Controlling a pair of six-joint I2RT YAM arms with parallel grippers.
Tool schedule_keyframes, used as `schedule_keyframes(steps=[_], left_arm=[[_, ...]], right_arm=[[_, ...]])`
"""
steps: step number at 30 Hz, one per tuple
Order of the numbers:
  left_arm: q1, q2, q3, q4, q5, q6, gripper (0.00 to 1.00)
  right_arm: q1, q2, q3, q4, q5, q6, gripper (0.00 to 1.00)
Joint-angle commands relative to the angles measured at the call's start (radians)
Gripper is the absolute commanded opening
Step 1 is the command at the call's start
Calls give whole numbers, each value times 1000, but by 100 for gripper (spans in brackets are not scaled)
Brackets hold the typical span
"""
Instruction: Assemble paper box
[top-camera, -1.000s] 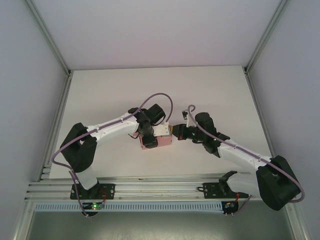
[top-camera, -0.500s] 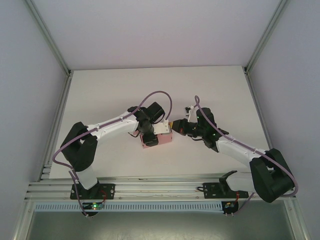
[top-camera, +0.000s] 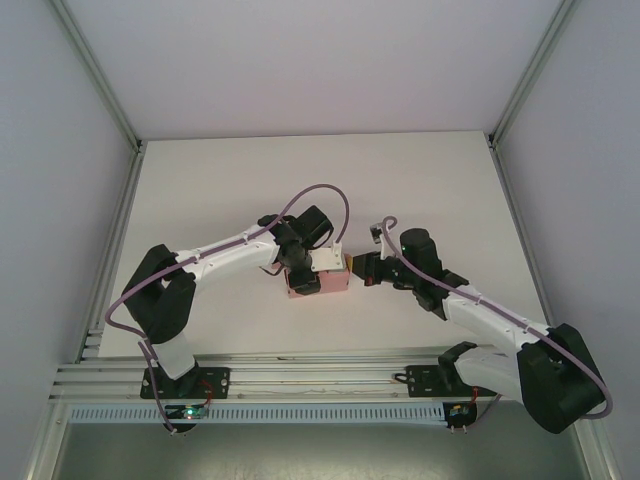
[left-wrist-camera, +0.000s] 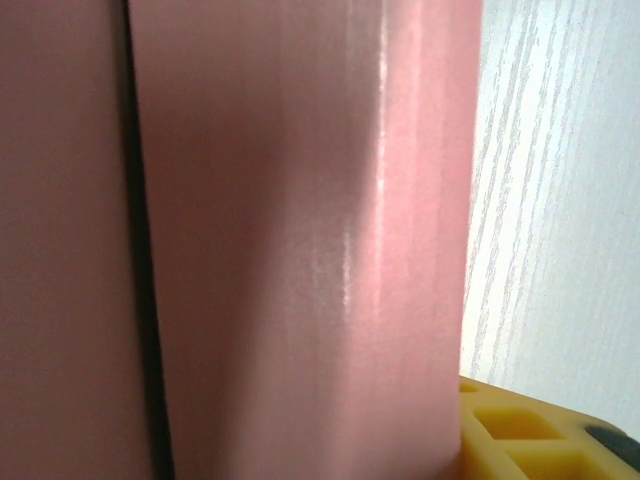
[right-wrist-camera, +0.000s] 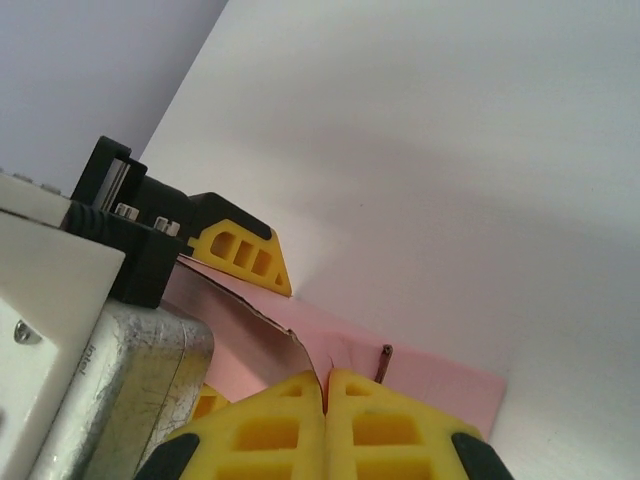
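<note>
The pink paper box (top-camera: 318, 281) lies partly folded on the white table (top-camera: 220, 190) between both arms. My left gripper (top-camera: 306, 266) comes down on it from above and is part open around a panel. In the left wrist view the box's pink wall (left-wrist-camera: 300, 240) sits right against the lens, with one yellow finger (left-wrist-camera: 530, 430) beside it. My right gripper (top-camera: 360, 268) meets the box's right end. Its yellow jaws (right-wrist-camera: 325, 395) are pressed together on the torn edge of a pink flap (right-wrist-camera: 270, 330). The left gripper's yellow finger (right-wrist-camera: 243, 257) presses that same sheet farther back.
A metal frame rail (top-camera: 300, 375) runs along the table's near edge by the arm bases. Grey enclosure walls (top-camera: 60, 200) stand left, right and behind. Purple cables (top-camera: 320, 195) loop over both arms. White table surface stretches behind the box.
My right gripper lifted and turned toward the box's upper right corner, then came back down to its right end. The box shifted slightly right. The left arm barely moved.
</note>
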Motion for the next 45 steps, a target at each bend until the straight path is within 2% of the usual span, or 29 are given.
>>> schedule_keyframes(steps=[1, 6, 14, 17, 23, 26, 36, 40, 45], left_arm=[[-5, 40, 8, -25, 7, -11, 51], [-5, 41, 14, -5, 4, -17, 51], [-2, 53, 21, 8, 7, 2, 51], [0, 59, 30, 9, 12, 4, 51], [1, 73, 58, 3, 25, 7, 51], [1, 75, 66, 17, 33, 12, 51], [21, 72, 84, 30, 58, 29, 51], [21, 70, 89, 30, 84, 34, 51], [21, 79, 91, 20, 78, 35, 51]], right_arm=[[35, 24, -45, 23, 76, -68, 0], [65, 45, -67, 94, 123, -52, 0], [121, -73, -199, 136, 207, -195, 0], [127, -81, -239, 164, 244, -189, 0], [138, -17, -227, 214, 270, -195, 0], [168, 22, -221, 229, 356, -215, 0], [221, 60, -257, 287, 444, -255, 0], [221, 127, -262, 345, 443, -252, 0], [217, 246, -233, 434, 381, -234, 0]])
